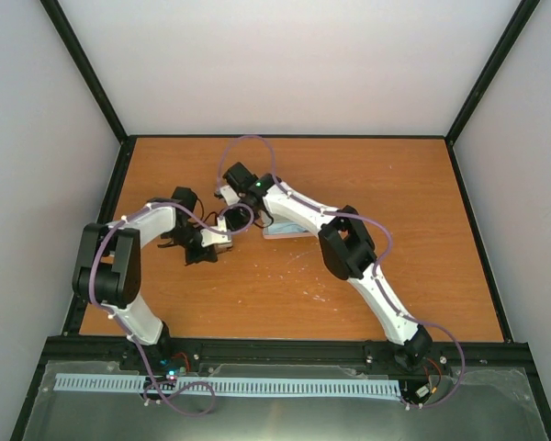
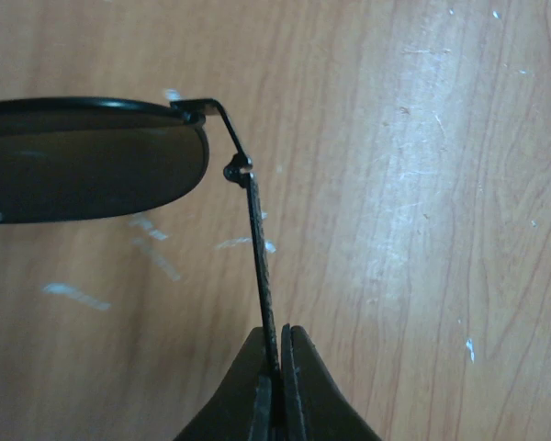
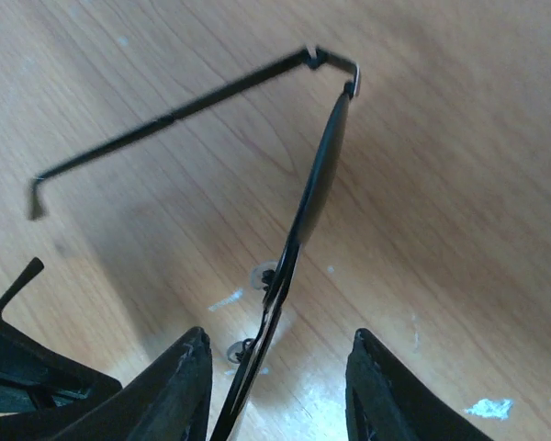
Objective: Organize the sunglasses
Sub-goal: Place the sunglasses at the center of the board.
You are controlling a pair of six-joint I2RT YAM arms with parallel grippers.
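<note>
The sunglasses hang above the wooden table, held up off it. My left gripper is shut on one slim black arm of the sunglasses, close to its tip. In the right wrist view the sunglasses run edge-on between the spread fingers of my right gripper, which is open; neither finger touches the frame. The other arm sticks out unfolded to the left. In the top view my left gripper and right gripper meet left of the table's middle.
An open case, pale blue inside, lies on the table partly under my right arm. Black frame posts and white walls edge the table. The case's pink edge shows.
</note>
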